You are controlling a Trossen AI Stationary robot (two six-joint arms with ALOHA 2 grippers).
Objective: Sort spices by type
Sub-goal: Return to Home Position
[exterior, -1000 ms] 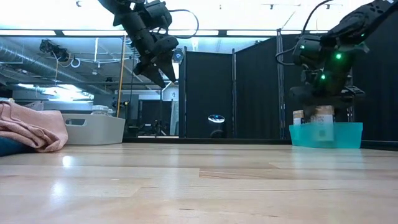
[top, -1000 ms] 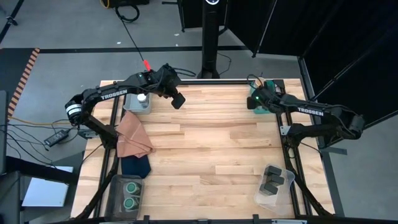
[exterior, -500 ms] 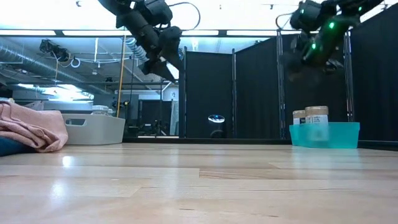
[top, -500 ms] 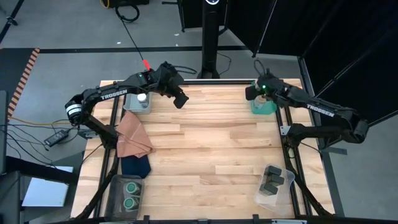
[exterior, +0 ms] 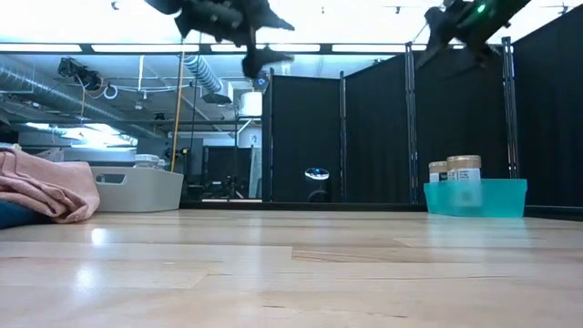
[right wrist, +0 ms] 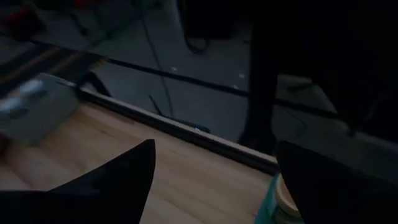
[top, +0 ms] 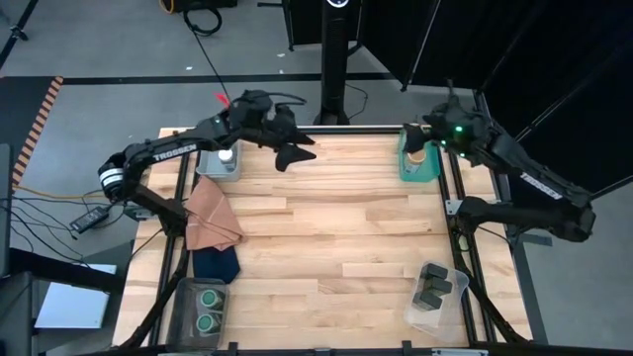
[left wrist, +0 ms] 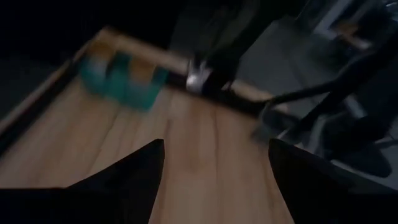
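Note:
Both arms are raised, and both grippers are open and hold nothing. My left gripper (top: 299, 150) (left wrist: 214, 180) hangs high over the far middle of the table (top: 326, 227). My right gripper (top: 427, 129) (right wrist: 214, 180) is high above the teal bin (top: 405, 170) at the far right. In the low view, two tan-lidded jars (exterior: 464, 169) stand in that bin. A white-lidded jar (top: 226, 157) stands in the grey bin (top: 211, 170) at the far left. Two green-lidded jars (top: 208, 308) sit in a near-left tray. The black tins (top: 432, 286) lie in a clear near-right container.
A brown cloth (top: 212, 218) lies partly over a navy cloth (top: 214, 263) along the left side. The wooden middle of the table holds no objects. A pole base (top: 334, 99) stands beyond the far edge, with black curtains to its right.
My right gripper rose from just over the tan-lidded jars in the teal bin to high above it, drifting toward the far side. The jars stayed in the bin. My left gripper lifted, moved slightly right and tipped toward level.

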